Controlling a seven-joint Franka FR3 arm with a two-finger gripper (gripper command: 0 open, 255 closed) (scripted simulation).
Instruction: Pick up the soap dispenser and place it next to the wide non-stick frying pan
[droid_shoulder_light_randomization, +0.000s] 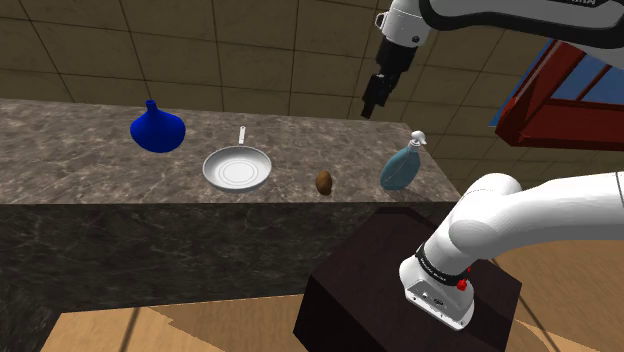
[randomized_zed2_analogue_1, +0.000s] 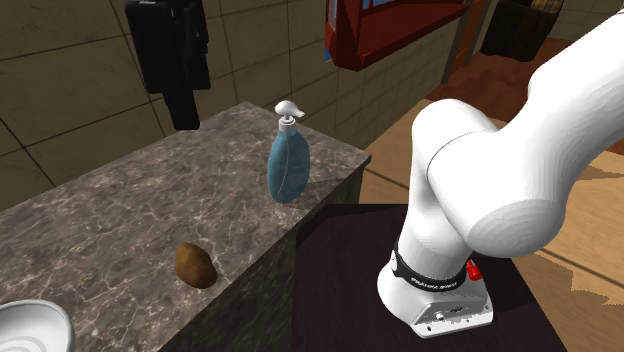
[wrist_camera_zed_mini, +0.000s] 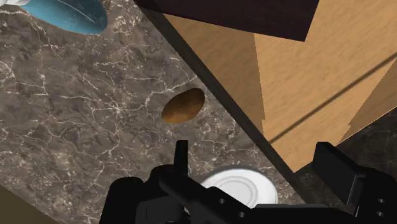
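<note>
The blue soap dispenser (droid_shoulder_light_randomization: 401, 166), upright right of centre in the shoulder view, looks light, stiff and probably slick; the gripper (droid_shoulder_light_randomization: 371, 106) above it, jaws apart, should pinch its neck just under the pump.

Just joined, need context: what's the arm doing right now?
The robot's black claw hangs open, high above the dark marbled counter, holding nothing. The blue teardrop soap dispenser with a white pump stands untouched near the counter's end. The pale round frying pan lies further along, with a small brown oval lump between them.
</note>
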